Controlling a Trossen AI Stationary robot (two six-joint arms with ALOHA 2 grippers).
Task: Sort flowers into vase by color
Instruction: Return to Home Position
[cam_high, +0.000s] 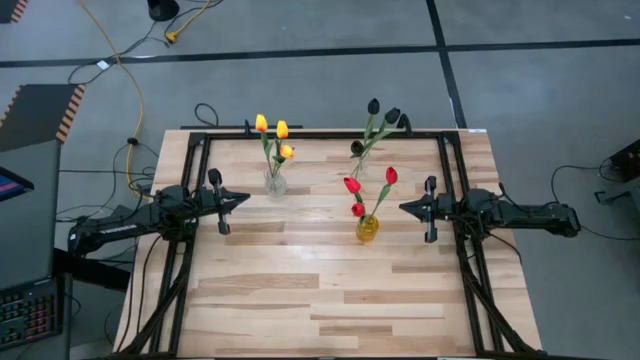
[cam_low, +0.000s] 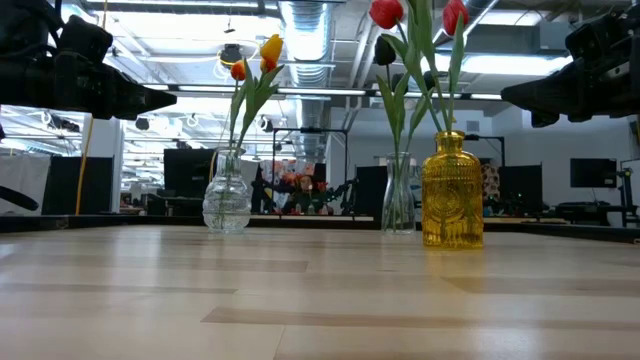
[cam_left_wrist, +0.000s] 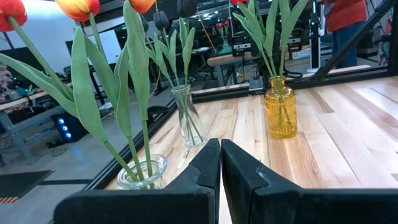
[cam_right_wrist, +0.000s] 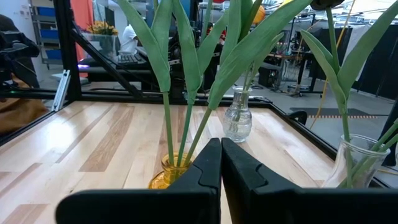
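**Grippers closed beside 3 filled vases**

Left gripper (cam_high: 244, 201) hangs above the table's (cam_high: 300, 290) left edge, its 2 dark fingers pressed together to a thin slit and holding nothing. Its arm lies level, reaching in from 9 o'clock. Right gripper (cam_high: 402, 208) mirrors it from 3 o'clock, likewise closed and empty, and the 2 tips point at each other across the pale wooden planks.

In the high view, the round clear vase (cam_high: 275, 184) stands at 2 o'clock from the left gripper. It is bulbous, ribbed glass holding 3 yellow tulips (cam_high: 261, 123) flushed with orange. At 8 o'clock from the right gripper stands the yellow vase (cam_high: 367, 229), an amber, textured glass bottle holding 3 red tulips (cam_high: 352, 185). At 10 o'clock from that gripper is the slim clear vase (cam_low: 398, 200), narrow and flared, with 3 near-black tulips (cam_high: 373, 105) leaning toward 1 o'clock. All have long thin green stems and broad pointed leaves.
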